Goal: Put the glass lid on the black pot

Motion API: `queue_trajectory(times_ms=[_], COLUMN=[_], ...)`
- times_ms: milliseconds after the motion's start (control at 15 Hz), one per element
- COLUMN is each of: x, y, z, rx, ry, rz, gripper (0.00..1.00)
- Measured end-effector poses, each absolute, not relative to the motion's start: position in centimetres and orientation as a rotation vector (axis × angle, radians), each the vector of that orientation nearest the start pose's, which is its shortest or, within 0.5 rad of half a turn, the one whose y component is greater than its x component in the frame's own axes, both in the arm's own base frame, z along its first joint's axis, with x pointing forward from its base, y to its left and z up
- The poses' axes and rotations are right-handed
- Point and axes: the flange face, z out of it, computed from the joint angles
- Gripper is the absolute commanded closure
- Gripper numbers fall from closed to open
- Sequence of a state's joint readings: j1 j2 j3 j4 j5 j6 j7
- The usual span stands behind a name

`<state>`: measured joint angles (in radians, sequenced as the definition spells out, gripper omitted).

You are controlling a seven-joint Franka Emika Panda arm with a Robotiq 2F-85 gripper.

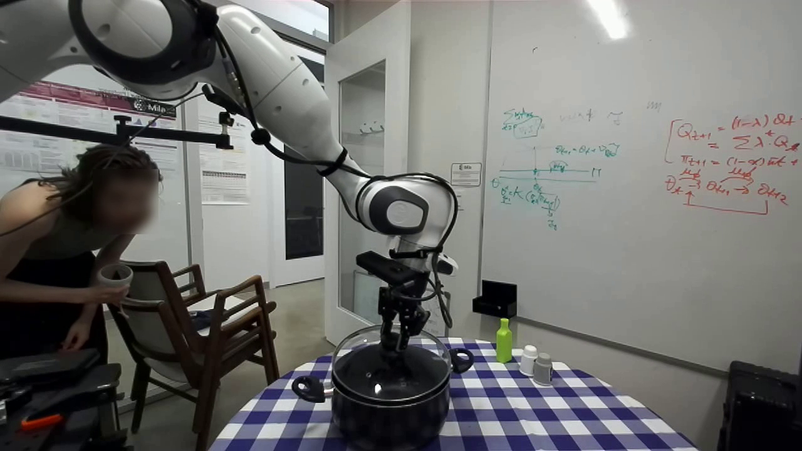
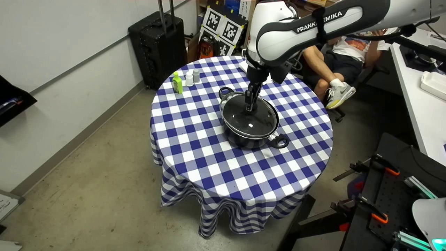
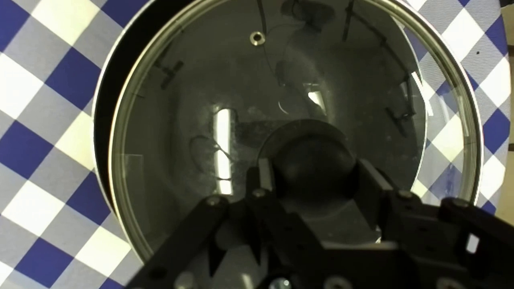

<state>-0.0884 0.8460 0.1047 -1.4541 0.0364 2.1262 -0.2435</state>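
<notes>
The black pot [image 1: 388, 426] stands on the checked table; it also shows in an exterior view [image 2: 242, 142]. The glass lid [image 1: 426, 376] lies over the pot's mouth in both exterior views [image 2: 238, 122]. In the wrist view the lid [image 3: 188, 96] sits off-centre to the right: a dark crescent of the pot [image 3: 105, 104] shows at left, and cloth shows through the glass at right. I cannot tell whether the rims touch. My gripper [image 3: 315, 172] points down, its fingers closed on both sides of the lid's dark knob; it also shows in both exterior views [image 1: 393, 354] [image 2: 250, 107].
A green bottle [image 1: 504, 341] and two small shakers, white [image 1: 528, 360] and grey [image 1: 542, 369], stand near the table edge. The pot's side handles [image 1: 310, 389] [image 2: 279, 141] stick out. A person [image 1: 62, 250] leans in beside a chair; another sits behind the table [image 2: 348, 62].
</notes>
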Motion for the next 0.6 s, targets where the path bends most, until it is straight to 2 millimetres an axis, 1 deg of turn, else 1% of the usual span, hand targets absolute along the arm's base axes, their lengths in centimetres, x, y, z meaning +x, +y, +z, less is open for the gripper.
queue_trajectory(times_ms=[400,600], x=[69.91,69.84], y=[-0.66,-0.64], z=[16.35,16.29], rx=[-2.996,-3.002], ry=[-0.302,-0.304], rz=[0.258,0.269], gripper=[0.75,0.75])
